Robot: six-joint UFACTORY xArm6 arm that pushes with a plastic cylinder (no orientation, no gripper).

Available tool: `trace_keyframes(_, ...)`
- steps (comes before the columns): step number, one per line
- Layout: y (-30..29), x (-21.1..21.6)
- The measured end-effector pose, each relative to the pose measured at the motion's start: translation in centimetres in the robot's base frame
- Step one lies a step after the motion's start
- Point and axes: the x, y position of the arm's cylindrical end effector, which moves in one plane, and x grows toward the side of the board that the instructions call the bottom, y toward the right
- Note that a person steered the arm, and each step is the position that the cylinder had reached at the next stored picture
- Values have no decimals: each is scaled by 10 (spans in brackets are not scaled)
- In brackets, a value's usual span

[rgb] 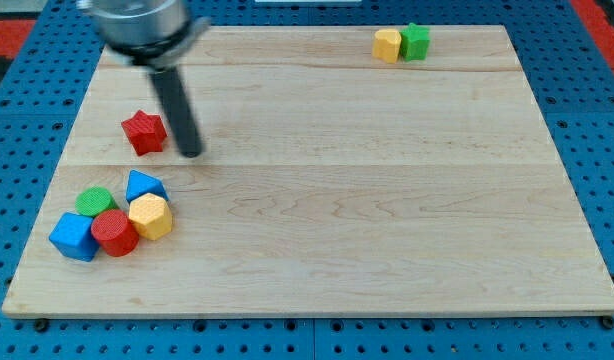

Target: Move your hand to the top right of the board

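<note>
My tip [192,153] rests on the wooden board [367,200] at the view's left, just right of a red star block [144,131]. Below it lies a cluster: a blue triangular block [144,185], a green round block [95,201], a yellow hexagonal block [151,216], a red round block [115,232] and a blue cube [74,236]. At the view's top right, a yellow block [388,45] touches a green star-like block [416,41]. The tip touches no block.
A blue perforated table [607,150] surrounds the board on all sides. The arm's dark round body [142,25] hangs over the board's top left corner.
</note>
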Motion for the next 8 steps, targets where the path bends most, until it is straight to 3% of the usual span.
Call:
trace_keyframes(1,80,-29)
trace_keyframes(3,177,-69)
trace_keyframes(5,365,-72)
trace_keyframes(6,450,-101)
trace_keyframes(7,453,-118)
trace_keyframes(8,446,-188)
